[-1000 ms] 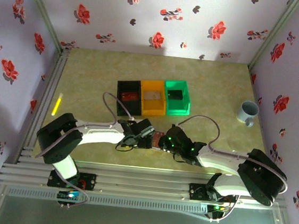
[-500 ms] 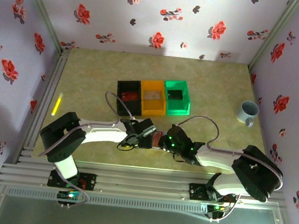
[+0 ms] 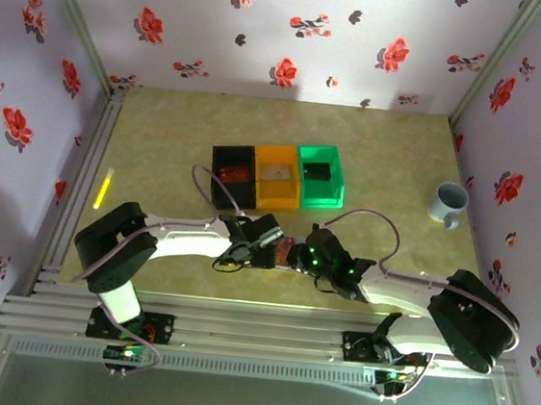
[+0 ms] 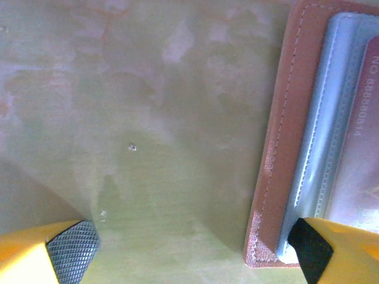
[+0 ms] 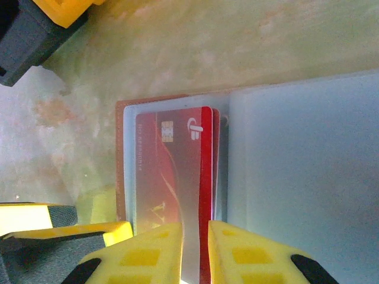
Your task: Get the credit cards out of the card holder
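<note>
The right gripper's (image 5: 195,229) yellow fingers (image 5: 154,251) were slightly open over the long edge of the red card (image 5: 169,171) in the open card holder (image 5: 296,171) on the table (image 5: 207,47).

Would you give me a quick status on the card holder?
Left gripper open, one finger at card holder corner. Right gripper slightly open over red card, still pocketed. Bins stand apart.

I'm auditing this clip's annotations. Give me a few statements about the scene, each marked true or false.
1. The card holder lies open on the table. True.
2. The right hand has its jaws wide apart. False: the right hand is nearly shut over a red card at its edge.
3. The left hand is open. True.
4. The green bin sits in the middle of the row. False: the orange bin is in the middle, the green bin at the right end.
5. A mug stands near the table's right edge. True.
</note>
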### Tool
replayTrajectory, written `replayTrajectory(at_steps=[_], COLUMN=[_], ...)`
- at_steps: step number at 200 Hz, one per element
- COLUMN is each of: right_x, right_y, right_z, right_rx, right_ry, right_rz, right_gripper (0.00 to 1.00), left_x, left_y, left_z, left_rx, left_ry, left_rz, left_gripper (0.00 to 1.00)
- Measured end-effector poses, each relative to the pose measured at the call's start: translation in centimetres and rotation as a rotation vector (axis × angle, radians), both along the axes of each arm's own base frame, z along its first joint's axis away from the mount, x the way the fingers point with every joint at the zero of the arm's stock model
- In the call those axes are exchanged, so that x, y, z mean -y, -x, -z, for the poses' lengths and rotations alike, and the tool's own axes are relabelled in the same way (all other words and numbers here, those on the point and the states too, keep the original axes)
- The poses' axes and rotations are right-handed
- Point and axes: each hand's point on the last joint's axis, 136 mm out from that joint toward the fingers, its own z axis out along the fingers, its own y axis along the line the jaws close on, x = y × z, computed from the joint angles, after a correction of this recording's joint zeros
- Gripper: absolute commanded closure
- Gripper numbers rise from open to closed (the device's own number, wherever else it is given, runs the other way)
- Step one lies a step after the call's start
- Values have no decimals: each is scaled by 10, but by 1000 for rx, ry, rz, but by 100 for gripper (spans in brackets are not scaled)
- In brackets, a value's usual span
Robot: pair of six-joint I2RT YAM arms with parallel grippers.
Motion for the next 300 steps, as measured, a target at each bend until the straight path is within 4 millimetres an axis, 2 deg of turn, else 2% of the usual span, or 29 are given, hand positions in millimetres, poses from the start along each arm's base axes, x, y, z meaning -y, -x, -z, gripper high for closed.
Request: replayTrajectory(at_steps=[43,88,300], right_x=[0,-1,-8], right_y=[0,4,4], right_z=[1,13,11], right_rx=[-2,-32,2], right_ry=[2,21,-36], right_rz=[-1,-22,-54], right_gripper=[82,83,91], left_x=[0,0,-1], left_y=[0,0,1], left_z=[0,0,2], left_rx=[0,-1,-4], left_ry=[0,0,-20], left_rz=[0,0,-1], left_gripper=[8,8,9])
